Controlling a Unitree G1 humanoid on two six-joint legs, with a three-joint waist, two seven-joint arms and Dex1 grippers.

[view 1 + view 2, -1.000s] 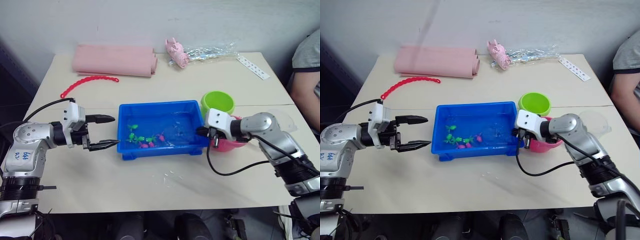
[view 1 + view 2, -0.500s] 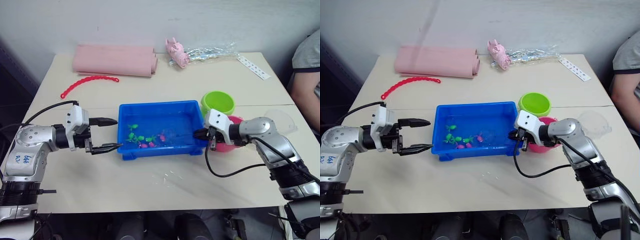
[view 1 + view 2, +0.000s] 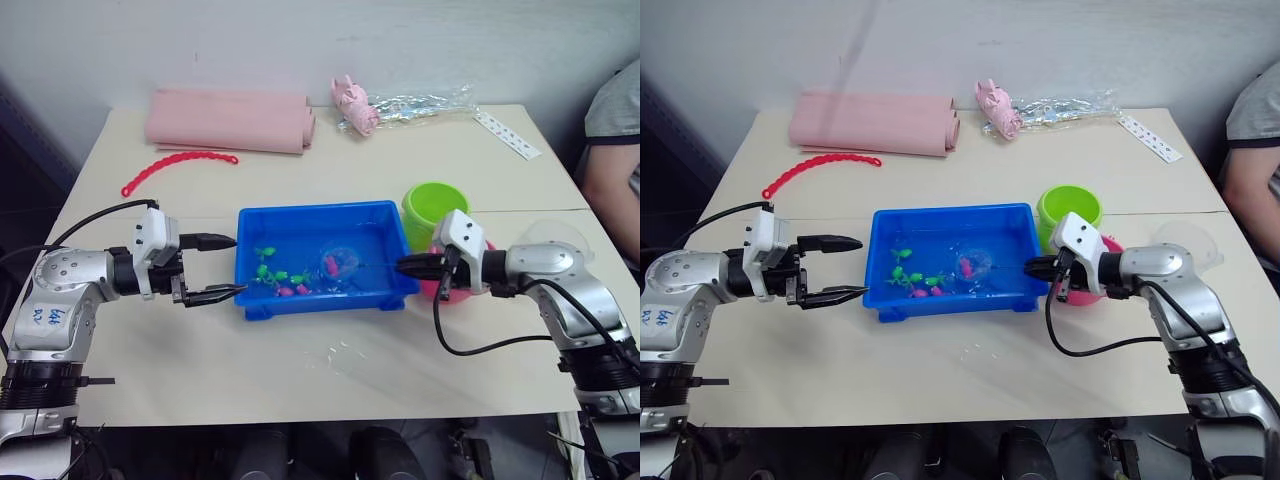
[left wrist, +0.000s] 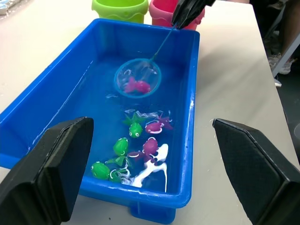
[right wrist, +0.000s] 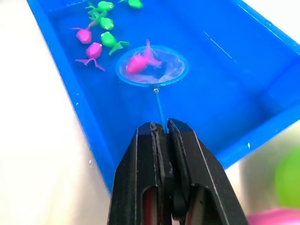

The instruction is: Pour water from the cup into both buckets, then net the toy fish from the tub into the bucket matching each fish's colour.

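Head views: the tub (image 3: 300, 219) sits mid-worktop (image 3: 300, 360) with water in it. The right hand (image 3: 412, 266) is at the tub's right rim, pressed together on the wire handle of the net (image 3: 339, 262), whose hoop hangs over the water with one pink fish (image 3: 966, 266) in it. The green bucket (image 3: 436, 205) and the pink bucket (image 3: 1110, 246) stand just beside the tub's right end, the pink one largely behind the right arm. The left hand (image 3: 218, 268) is spread and empty, level with the tub's left wall, apart from it. The cup (image 3: 560, 236) rests at the worktop's right edge.

Left wrist view: the left hand's two fingers (image 4: 51, 173) stand wide apart, nothing between them. Beyond, the hoop holds the pink fish clear of the loose cluster — green fish (image 4: 120, 146) and pink ones lie near the tub's near wall.

Right wrist view: the right hand's fingers (image 5: 149, 173) are closed tight on the thin handle; the hoop lies level, the fish inside against the mesh.

Judgement: the netting step is in hand — one pink fish caught, not yet delivered. The next move calls for lifting the net level over the tub's right rim to the pink bucket, then tipping it there. The fish lies loose in shallow mesh, so a tilt on the way could drop it.
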